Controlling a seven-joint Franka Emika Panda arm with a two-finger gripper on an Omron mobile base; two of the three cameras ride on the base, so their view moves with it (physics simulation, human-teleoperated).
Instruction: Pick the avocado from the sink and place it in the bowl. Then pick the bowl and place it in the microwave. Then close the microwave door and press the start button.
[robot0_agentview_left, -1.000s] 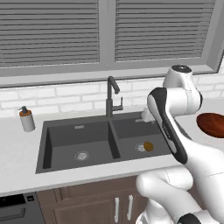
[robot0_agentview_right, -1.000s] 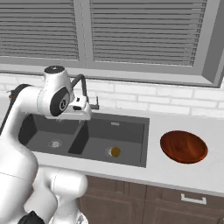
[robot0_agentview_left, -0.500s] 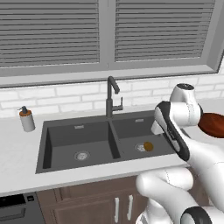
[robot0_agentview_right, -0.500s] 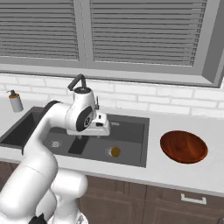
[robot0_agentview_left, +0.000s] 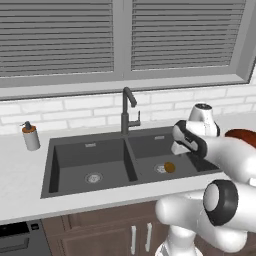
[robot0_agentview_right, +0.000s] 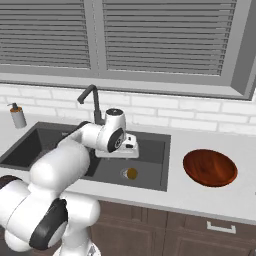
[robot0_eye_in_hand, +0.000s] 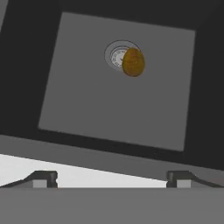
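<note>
Countertop (robot0_agentview_left: 20, 175) in pale grey runs below a white brick backsplash and a wide window with closed grey blinds, with brown cabinet doors underneath. Set into it is the sink (robot0_agentview_left: 70, 155), a dark grey double basin with a tall dark faucet (robot0_agentview_left: 128, 112) rising behind the divider. A small soap dispenser (robot0_agentview_left: 31, 136) stands on the counter to the left of the basins. The avocado (robot0_agentview_right: 132, 173) lies on the floor of the right basin, touching the edge of the round steel drain (robot0_eye_in_hand: 116, 54); from the hand camera it overlaps the drain's rim. The bowl (robot0_agentview_right: 210, 167), glossy reddish-brown, sits on the counter to the right of the sink, well apart from the fruit. The white arm bends forward over the right basin, its wrist turned downward, and the gripper (robot0_agentview_right: 126, 148) hangs above the basin's front part, clear of the avocado. Its fingertips (robot0_eye_in_hand: 43, 178) stand wide apart at the bottom of the hand camera, with nothing between them.
</note>
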